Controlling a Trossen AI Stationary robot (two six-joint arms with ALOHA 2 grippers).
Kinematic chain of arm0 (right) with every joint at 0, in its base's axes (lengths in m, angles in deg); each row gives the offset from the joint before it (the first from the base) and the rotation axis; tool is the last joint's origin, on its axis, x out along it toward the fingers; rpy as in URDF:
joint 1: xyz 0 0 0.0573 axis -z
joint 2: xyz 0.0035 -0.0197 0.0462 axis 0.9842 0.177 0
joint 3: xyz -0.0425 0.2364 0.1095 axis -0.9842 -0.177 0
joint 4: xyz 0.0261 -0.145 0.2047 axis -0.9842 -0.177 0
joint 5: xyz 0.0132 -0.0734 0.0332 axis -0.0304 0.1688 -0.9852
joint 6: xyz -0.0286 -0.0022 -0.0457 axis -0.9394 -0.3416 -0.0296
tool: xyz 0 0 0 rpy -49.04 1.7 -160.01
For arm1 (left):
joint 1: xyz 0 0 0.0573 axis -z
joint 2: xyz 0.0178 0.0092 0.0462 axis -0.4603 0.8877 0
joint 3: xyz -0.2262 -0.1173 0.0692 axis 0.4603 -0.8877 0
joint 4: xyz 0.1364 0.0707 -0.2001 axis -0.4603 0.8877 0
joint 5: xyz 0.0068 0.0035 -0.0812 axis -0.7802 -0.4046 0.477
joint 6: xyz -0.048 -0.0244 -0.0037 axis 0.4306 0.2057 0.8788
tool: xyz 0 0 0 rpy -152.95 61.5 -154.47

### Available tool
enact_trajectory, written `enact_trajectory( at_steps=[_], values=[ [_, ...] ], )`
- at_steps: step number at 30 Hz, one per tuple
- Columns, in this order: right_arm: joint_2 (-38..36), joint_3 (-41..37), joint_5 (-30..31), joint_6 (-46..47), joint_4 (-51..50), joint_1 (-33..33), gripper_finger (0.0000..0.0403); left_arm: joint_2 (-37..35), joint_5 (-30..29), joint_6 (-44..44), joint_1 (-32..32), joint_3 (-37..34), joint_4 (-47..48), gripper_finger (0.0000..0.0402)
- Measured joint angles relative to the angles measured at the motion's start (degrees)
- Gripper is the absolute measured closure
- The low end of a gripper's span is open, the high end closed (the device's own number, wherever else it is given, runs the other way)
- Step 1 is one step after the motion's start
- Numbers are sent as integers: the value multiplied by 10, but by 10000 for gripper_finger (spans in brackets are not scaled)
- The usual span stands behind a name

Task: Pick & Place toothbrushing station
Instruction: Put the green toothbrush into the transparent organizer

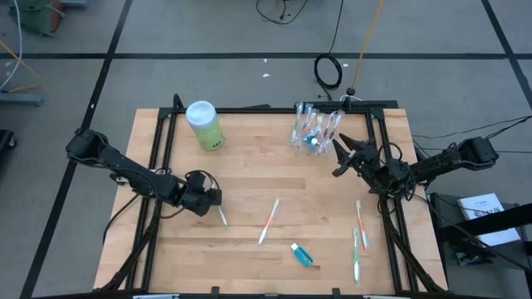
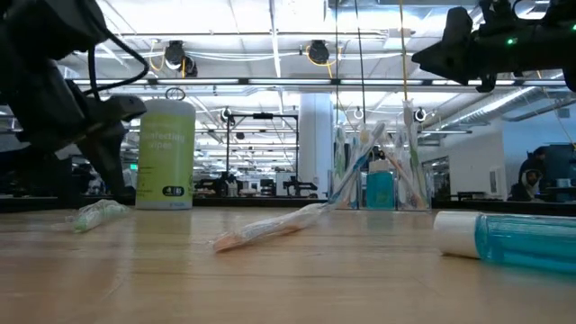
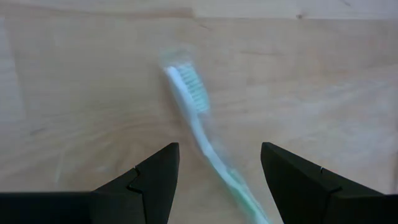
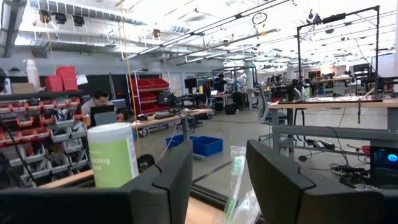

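Now | clear cup (image 1: 314, 133): toothbrushes, blue tube | green canister (image 1: 204, 124): lidded

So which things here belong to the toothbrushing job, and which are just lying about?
Job: clear cup holding brushes; green toothbrush between the left tool's open fingers; pink toothbrush; two brushes on the right; toothpaste tube.
Lying about: green canister.

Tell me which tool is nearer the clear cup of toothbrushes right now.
Right. The right tool hangs open just beside the clear cup, toward the table's right edge. The left tool is far across the table, low and open over a green toothbrush.
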Motion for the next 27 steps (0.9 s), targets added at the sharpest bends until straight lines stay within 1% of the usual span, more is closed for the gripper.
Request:
enact_trajectory(
  at_steps=[6, 9, 11, 17, 22, 24, 27],
  values=[
    [0, 0, 0, 0, 7, 0, 261, -1, 8, 15, -15, -25, -12, 168],
    [0, 0, 0, 0, 6, 0, 261, -1, 11, 14, -16, -26, -11, 183],
    [0, 0, 0, 0, 6, 0, 261, -1, 11, 12, -16, -27, -11, 208],
    [0, 0, 0, 0, 6, 0, 261, 0, 8, 2, -17, -28, -7, 305],
    [0, 0, 0, 0, 6, 0, 261, 1, -17, -4, -17, -29, -12, 371],
    [0, 0, 0, 0, 6, 0, 261, 1, -35, -18, -17, -29, -24, 392],
    [0, 0, 0, 5, 5, 0, 261, 1, -68, -86, -21, -29, -95, 393]
  ],
)
